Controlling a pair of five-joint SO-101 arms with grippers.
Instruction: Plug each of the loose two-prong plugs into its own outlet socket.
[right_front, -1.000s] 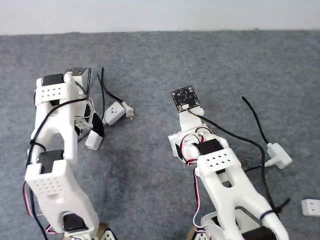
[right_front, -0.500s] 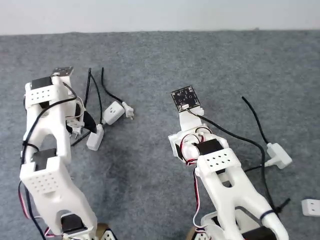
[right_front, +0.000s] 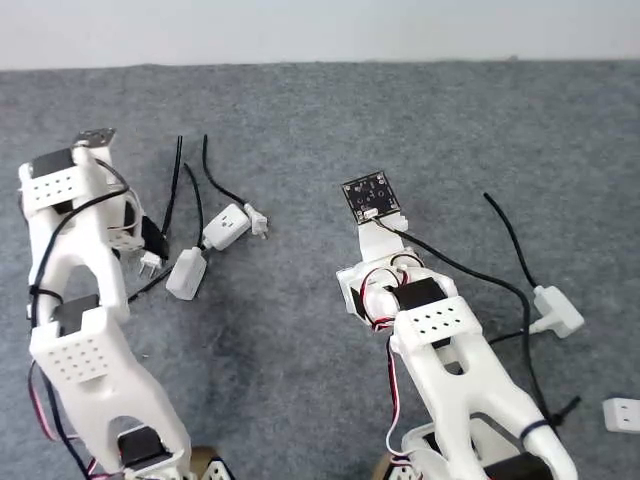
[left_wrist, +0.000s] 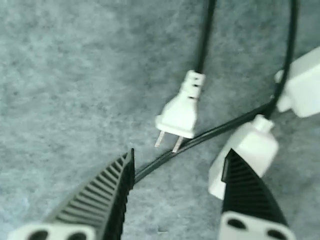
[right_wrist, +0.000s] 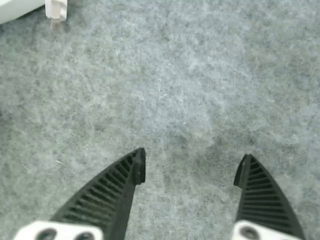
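Left gripper (left_wrist: 179, 152): fingers spread wide, holding nothing. A white two-prong plug (left_wrist: 180, 112) lies flat on the grey carpet (left_wrist: 60, 75) just ahead of the fingertips, prongs pointing toward them. A black cable (left_wrist: 210, 134) crosses at the prong tips, probably touching. A white outlet socket (left_wrist: 245, 147) lies just beside the plug.

Right gripper (right_wrist: 192, 155): fingers wide apart, empty, over bare carpet.

A second plug (right_front: 555, 310) lies near the carpet's right edge, with a small white block (right_front: 622, 413), possibly a socket, apart from it.

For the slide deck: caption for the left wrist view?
Open left gripper above a loose white two-prong plug and a white outlet socket on grey carpet.
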